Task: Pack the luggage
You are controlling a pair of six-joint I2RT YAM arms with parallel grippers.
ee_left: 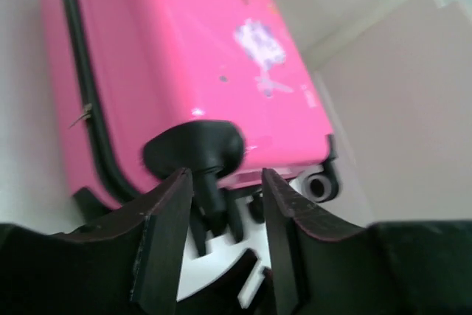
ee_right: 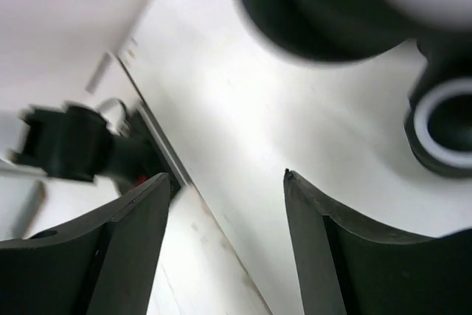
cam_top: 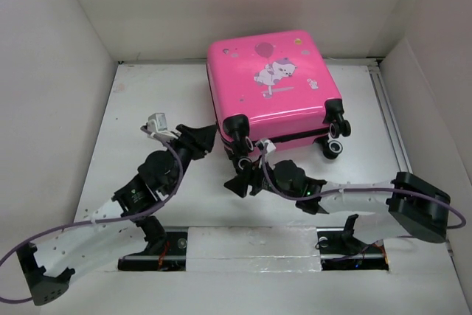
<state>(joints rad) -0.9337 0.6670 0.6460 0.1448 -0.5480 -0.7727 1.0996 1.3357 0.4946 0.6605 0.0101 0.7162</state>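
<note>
The bright-pink luggage (cam_top: 273, 86) lies flat and closed at the back middle of the table, cartoon print facing up and black wheels toward me. My left gripper (cam_top: 209, 136) is at its near left corner. In the left wrist view the luggage (ee_left: 184, 49) fills the frame, and the open left gripper (ee_left: 225, 176) has a black wheel (ee_left: 193, 150) just beyond its fingertips, not clamped. My right gripper (cam_top: 243, 181) hovers above the table by the near left wheel (cam_top: 240, 158). In the right wrist view it (ee_right: 225, 175) is open and empty, with blurred black wheels (ee_right: 332, 5) above it.
Two more wheels (cam_top: 335, 138) stick out at the luggage's near right corner. White walls enclose the table at the back and both sides. A metal rail (cam_top: 251, 245) runs along the near edge between the arm bases. Purple cables trail from both arms.
</note>
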